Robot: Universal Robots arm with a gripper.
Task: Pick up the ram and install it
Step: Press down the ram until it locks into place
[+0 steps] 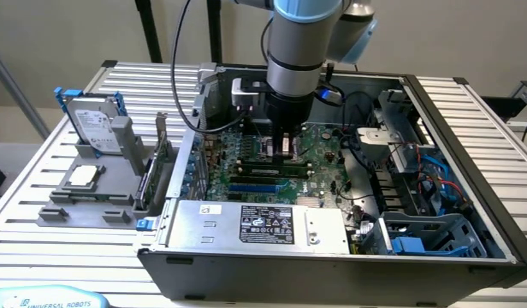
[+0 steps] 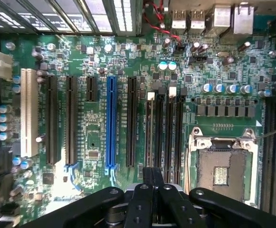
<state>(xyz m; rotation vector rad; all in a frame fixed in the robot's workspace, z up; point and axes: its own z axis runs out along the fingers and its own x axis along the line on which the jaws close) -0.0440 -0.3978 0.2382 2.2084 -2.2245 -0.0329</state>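
Exterior view first: the arm comes straight down into the open computer case (image 1: pixel 468 122), and the gripper (image 1: pixel 285 149) hangs low over the motherboard (image 1: pixel 324 144), roughly mid-board. The ram (image 1: pixel 268 171) isn't in the gripper. It's the long green stick with dark chips sitting lengthwise along the memory slots, just in front of the fingertips toward the power supply (image 1: pixel 263 223). I honestly can't tell from this angle whether it's pushed all the way home. On the wrist view the black fingers (image 2: pixel 138 199) are pressed together with nothing I can make out pinched between them, so I'd call them clenched and empty. The gripper (image 2: pixel 152 178) lines up with the bank of memory slots (image 2: pixel 168 133), which have white latches at the far end. Right beside those slots is the bare processor socket (image 2: pixel 222 166) with its metal frame, and on the other side are the blue slot (image 2: pixel 110 123) and a white slot (image 2: pixel 28 111). Out on the table (image 1: pixel 494 128), off to the exterior view's left of the case, there's a grey holder (image 1: pixel 84 215) with a hard drive (image 1: pixel 97 128) standing in it, a square silver processor (image 1: pixel 82 175) lying flat, and an expansion card (image 1: pixel 161 157) standing up next to the case wall.
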